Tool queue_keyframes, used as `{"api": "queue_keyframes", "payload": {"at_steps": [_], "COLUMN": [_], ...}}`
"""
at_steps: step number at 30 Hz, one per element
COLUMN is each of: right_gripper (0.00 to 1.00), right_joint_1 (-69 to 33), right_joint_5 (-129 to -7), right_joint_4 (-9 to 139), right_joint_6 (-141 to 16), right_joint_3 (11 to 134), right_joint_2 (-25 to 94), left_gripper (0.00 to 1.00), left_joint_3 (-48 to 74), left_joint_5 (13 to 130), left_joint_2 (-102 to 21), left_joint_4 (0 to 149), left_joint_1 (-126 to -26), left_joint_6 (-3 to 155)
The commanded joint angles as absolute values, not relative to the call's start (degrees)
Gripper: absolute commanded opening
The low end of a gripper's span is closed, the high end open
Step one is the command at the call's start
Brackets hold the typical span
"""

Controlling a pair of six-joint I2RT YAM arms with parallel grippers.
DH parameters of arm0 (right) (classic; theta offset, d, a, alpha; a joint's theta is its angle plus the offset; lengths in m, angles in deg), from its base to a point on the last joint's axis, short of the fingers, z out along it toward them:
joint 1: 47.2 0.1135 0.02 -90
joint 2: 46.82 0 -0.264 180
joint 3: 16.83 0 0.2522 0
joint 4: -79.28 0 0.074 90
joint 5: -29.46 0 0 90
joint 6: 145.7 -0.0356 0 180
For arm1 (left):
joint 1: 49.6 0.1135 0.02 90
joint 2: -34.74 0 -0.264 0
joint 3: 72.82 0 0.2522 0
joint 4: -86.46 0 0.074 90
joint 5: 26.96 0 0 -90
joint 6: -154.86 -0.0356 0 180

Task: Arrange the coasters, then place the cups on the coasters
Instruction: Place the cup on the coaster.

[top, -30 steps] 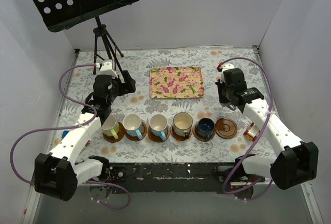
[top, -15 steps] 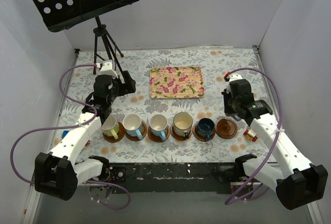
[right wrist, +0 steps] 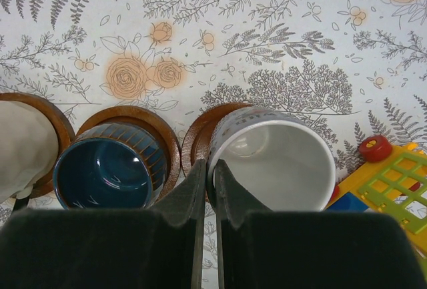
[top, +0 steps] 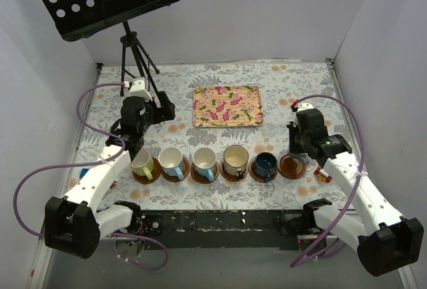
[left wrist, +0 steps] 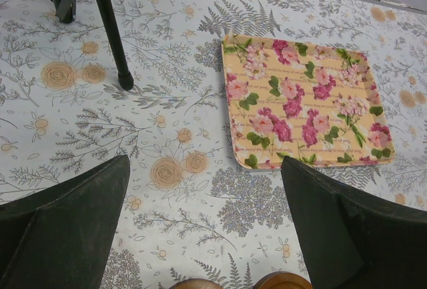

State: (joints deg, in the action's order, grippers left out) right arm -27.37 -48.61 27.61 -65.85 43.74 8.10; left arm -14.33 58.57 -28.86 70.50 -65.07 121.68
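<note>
The right gripper is pinching the left wall of the small pale mug, fingers pressed together on its rim, and is holding it over the last coaster at the right end of the row. The mug is lying directly ahead of the fingers and looks shifted slightly right of the coaster's centre, brown rim showing only on its left; whether it is touching the wood cannot be told. The dark blue mug is standing just beside on the left with a narrow gap, while a yellow and red plastic toy is crowding the right. The left gripper is hanging spread wide and empty at the row's far end, well apart, facing the floral tray, so the right arm is the one placed for this move, likely a small leftward nudge before letting go.
</note>
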Motion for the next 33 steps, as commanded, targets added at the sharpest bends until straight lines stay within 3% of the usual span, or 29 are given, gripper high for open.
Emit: {"api": "queue_keyframes", "payload": {"at_steps": [1,33], "right_gripper": [0.01,0.01], "right_joint_1": [-27.78,-27.78], "right_joint_5": [-49.37,-46.82], "right_joint_4": [27.29,27.37], "right_joint_6": [-68.35,-74.94], "right_joint_3": [45.53,40.44], "right_joint_2": [8.64,8.37], "left_gripper": [0.98,0.98], "left_joint_3": [-12.56,-12.65], "left_joint_5": [58.56,59.70], "left_joint_2": [-28.10,-28.19], "left_joint_4": [70.33,70.50], "left_joint_1": [-64.81,-64.81], "left_joint_6": [121.47,122.17]}}
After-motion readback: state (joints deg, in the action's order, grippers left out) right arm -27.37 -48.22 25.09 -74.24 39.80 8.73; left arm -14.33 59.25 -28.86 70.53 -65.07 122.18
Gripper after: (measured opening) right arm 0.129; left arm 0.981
